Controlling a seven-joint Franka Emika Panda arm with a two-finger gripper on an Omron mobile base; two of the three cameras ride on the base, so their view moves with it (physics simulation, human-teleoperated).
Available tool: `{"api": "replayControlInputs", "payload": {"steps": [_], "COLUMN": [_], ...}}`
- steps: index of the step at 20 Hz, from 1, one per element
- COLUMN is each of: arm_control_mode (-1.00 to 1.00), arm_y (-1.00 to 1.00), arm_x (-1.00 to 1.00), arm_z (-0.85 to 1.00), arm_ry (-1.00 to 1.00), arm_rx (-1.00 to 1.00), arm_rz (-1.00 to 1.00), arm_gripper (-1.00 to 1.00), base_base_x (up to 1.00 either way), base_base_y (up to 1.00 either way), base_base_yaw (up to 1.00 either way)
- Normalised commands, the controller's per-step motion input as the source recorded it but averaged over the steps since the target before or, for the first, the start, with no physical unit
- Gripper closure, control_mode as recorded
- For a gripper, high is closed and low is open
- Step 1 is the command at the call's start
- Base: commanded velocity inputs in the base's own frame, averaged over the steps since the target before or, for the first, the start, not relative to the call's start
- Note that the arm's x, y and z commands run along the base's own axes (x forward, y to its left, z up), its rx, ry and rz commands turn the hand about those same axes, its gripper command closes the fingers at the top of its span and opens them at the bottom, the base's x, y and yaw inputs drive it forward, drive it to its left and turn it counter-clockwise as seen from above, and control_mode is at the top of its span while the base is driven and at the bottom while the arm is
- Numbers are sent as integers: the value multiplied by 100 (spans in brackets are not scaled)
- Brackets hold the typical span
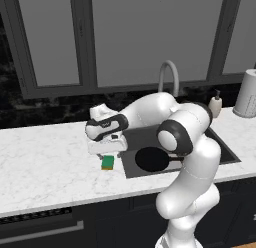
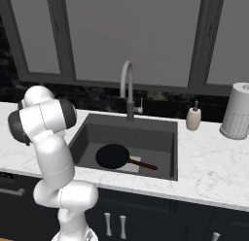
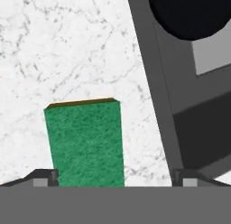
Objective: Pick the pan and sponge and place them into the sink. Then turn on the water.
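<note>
Currently I find my pincer [image 3: 115, 180] spread wide, holding nothing, directly above the small green-topped, orange-bottomed rectangular sponge [image 3: 85, 144] lying on the white marble counter [image 3: 67, 47] just beside the dark grey sink [image 1: 131, 137]. Its long axis runs away from the fingertips, off-centre toward one. The round black pan [image 2: 113, 156] lies inside the basin; nothing obstructs.

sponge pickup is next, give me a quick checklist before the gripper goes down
1. Pan already in sink: ok.
2. Sponge lying flat on counter, green side up: ok.
3. Gripper open: ok.
4. Sponge between the fingertips: ok, though it sits nearer the left tip.
5. Sponge apart from sink edge: ok.
6. Water off at faucet: ok, no stream seen.
</note>
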Motion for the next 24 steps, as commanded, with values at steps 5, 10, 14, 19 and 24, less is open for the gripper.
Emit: {"api": "replayControlInputs", "payload": {"steps": [5,10,14,19,24], "arm_control_mode": [-100,-100,-100,-100,-100], "arm_y": [0,0,0,0,0], "arm_x": [2,0,0,0,8], "arm_z": [-25,-30,-31,-44,-37], "arm_ry": [-22,-19,-13,-12,3], "arm_rx": [8,7,7,7,2], "arm_rz": [11,2,0,0,0], "arm_gripper": [-100,-100,-100,-100,100], "base_base_x": [0,0,0,0,0], "base_base_y": [0,0,0,0,0], "base_base_yaw": [0,0,0,0,0]}}
